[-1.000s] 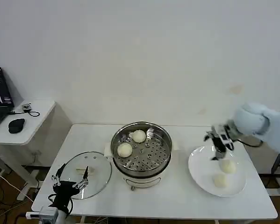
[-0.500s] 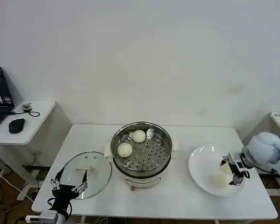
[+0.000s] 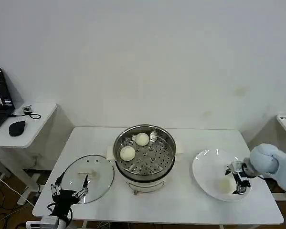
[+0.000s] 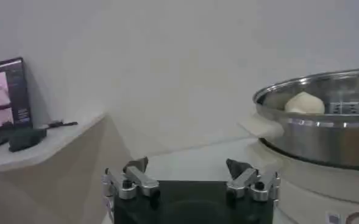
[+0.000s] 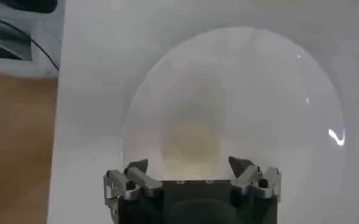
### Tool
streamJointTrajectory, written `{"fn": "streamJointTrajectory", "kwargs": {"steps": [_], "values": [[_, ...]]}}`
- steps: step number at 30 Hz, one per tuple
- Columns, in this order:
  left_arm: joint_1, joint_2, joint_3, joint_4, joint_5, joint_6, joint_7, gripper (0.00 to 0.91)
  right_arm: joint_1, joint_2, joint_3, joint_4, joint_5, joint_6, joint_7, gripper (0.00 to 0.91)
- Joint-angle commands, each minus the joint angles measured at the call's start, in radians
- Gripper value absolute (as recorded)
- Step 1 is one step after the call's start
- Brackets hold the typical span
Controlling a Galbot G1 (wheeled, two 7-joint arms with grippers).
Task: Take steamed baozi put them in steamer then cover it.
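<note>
Cream-white baozi [image 3: 127, 153], shiny perforated steel steamer [image 3: 145, 164], white plate [image 3: 205, 171]

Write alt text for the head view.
The right gripper, open, hangs over a bun on the white plate. Two steamed baozi sit in the steamer; the left gripper waits by the glass lid.

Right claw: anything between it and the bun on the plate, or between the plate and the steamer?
Nothing visible. The right claw, open, hangs directly over the bun on the white plate. The tabletop between plate and steamer is bare, and the glass lid lies off on the far side.
</note>
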Motion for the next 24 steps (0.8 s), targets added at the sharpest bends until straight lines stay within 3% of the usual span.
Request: {"fn": "streamJointTrajectory", "kwargs": {"steps": [1, 8, 10, 18, 24], "values": [[0.0, 0.0, -0.001, 0.002, 0.0, 0.001, 0.0, 0.907, -0.049, 0.039, 0.04, -0.048, -0.02, 0.002, 0.005, 0.907], [0.0, -0.003, 0.0, 0.004, 0.0, 0.0, -0.001, 0.907, -0.045, 0.053, 0.046, -0.062, -0.018, -0.022, 0.014, 0.756], [0.0, -0.002, -0.002, 0.003, 0.0, 0.0, -0.001, 0.907, -0.043, 0.05, 0.046, -0.059, -0.016, -0.031, 0.01, 0.645], [0.002, -0.002, 0.0, -0.001, 0.0, -0.001, -0.001, 0.907, -0.043, 0.04, 0.047, -0.043, -0.012, -0.04, -0.003, 0.635], [-0.001, 0.001, 0.0, -0.005, 0.0, 0.001, -0.001, 0.907, 0.049, 0.01, 0.054, -0.009, -0.004, -0.022, -0.053, 0.635]]}}
